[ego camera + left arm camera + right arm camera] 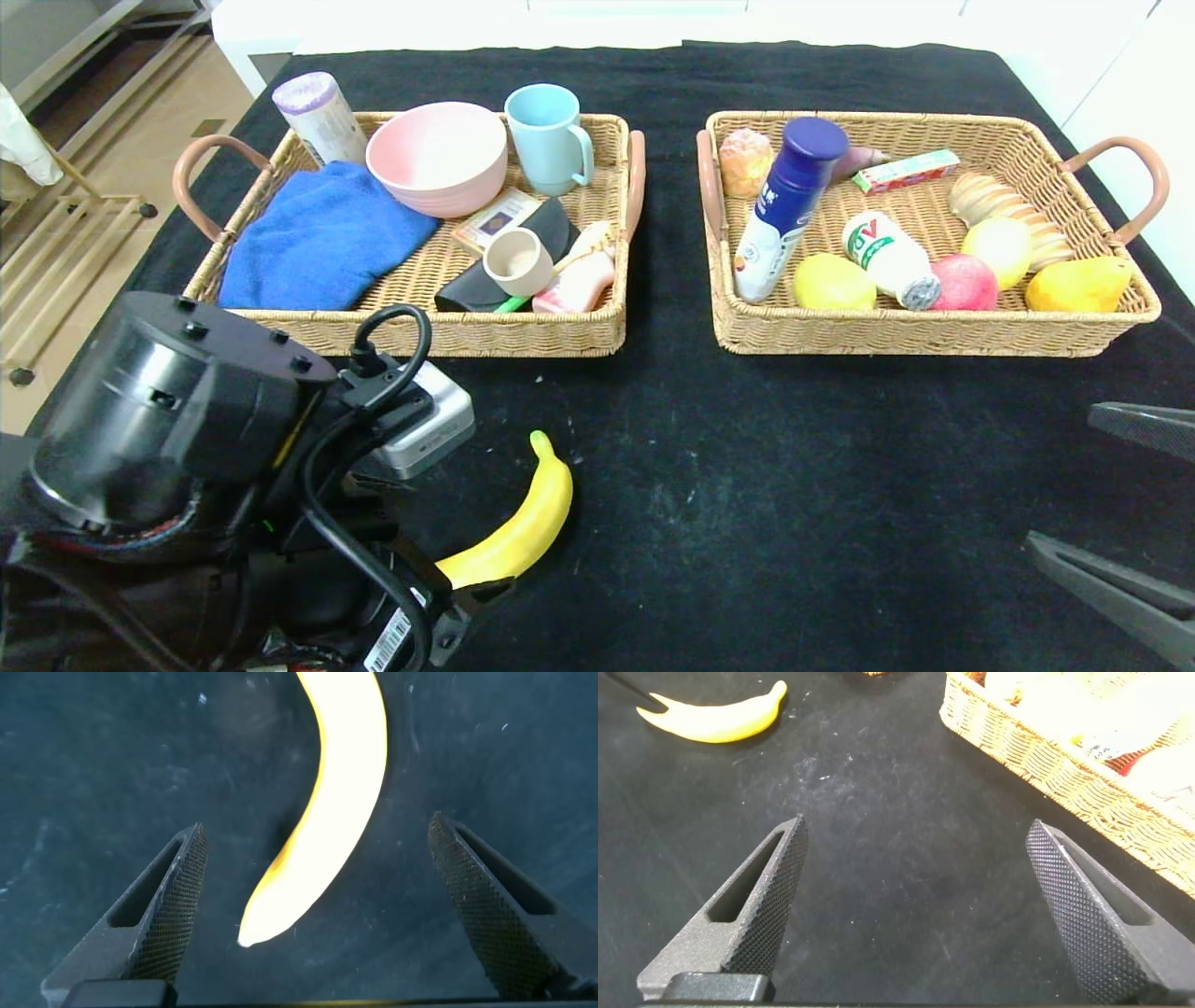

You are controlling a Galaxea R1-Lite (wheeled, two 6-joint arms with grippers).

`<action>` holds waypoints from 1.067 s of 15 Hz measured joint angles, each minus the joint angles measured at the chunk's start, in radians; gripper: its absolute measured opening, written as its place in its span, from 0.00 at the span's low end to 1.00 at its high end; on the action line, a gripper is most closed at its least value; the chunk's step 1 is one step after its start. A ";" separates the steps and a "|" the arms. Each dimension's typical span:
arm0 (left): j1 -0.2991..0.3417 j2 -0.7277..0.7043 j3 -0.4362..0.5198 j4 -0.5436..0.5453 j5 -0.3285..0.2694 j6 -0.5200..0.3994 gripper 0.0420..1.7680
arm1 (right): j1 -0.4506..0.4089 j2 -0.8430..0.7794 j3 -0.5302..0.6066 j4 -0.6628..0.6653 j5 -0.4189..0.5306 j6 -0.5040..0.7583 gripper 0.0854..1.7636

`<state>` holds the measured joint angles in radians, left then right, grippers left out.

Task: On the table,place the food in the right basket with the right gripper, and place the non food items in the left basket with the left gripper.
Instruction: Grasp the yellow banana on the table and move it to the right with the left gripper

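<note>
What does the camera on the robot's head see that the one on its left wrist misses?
Only the head view shows the two baskets: the left basket with the blue towel and pink bowl, and the right basket with fruit. Only the left wrist view shows the left gripper open, fingers either side of the banana's tip. Both show the banana lying on the black table.

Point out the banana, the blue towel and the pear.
banana [527, 527], head view, middle of its curved body.
blue towel [317, 238], head view, centre of the folded cloth in the left basket.
pear [1078, 285], head view, its wide yellow body in the right basket.
</note>
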<state>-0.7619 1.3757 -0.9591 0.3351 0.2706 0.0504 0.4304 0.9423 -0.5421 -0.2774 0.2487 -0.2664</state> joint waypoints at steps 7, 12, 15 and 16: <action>-0.010 0.106 -0.002 -0.015 0.010 -0.006 0.97 | -0.001 0.001 0.000 -0.001 0.000 -0.001 0.97; -0.011 0.156 -0.006 -0.015 0.051 -0.014 0.97 | 0.001 0.001 0.004 -0.001 0.000 -0.001 0.97; -0.011 0.170 -0.006 -0.017 0.066 -0.016 0.84 | 0.003 0.001 0.006 -0.001 0.000 -0.002 0.97; -0.011 0.172 -0.006 -0.017 0.065 -0.017 0.74 | 0.003 0.001 0.007 0.000 0.000 -0.002 0.97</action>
<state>-0.7734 1.5481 -0.9649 0.3179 0.3357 0.0332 0.4334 0.9432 -0.5349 -0.2779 0.2487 -0.2687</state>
